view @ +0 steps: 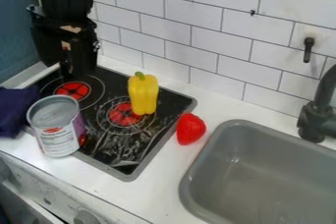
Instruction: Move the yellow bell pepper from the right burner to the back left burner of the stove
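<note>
Stovetop bears pepper and can near the hand.

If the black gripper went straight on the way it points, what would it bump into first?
Probably the black stovetop, by the red circle behind the can. How high the gripper is above it is hard to tell.
</note>
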### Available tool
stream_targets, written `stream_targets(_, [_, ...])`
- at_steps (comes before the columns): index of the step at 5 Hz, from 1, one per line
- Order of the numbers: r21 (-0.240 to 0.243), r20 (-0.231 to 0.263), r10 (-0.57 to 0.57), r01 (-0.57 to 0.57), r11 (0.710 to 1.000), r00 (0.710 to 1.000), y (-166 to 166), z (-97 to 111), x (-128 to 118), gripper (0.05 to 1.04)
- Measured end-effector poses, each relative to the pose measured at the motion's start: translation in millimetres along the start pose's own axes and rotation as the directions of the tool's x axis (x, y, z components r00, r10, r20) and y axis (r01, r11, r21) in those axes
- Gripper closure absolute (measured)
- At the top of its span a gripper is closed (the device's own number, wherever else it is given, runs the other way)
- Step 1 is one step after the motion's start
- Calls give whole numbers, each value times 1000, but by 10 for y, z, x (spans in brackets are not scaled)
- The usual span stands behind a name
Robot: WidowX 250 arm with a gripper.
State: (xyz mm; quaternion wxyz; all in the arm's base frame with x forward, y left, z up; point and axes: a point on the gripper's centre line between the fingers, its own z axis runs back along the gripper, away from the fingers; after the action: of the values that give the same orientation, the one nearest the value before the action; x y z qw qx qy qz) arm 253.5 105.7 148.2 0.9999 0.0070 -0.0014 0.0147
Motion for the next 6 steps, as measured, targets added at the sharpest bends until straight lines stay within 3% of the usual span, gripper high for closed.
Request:
stream_targets(1, [-8, -22, 3, -3, 1000, 1000, -3, -65, -5, 83])
stream_targets(3, [-1, 16, -53, 53, 999, 998, -274, -64, 334, 83])
stream_targets(4, [-9, 9, -50, 50, 999, 999, -300, -131, 519, 83])
stream_targets(6, [-6, -54, -50, 50, 999, 997, -436, -407, 821, 83])
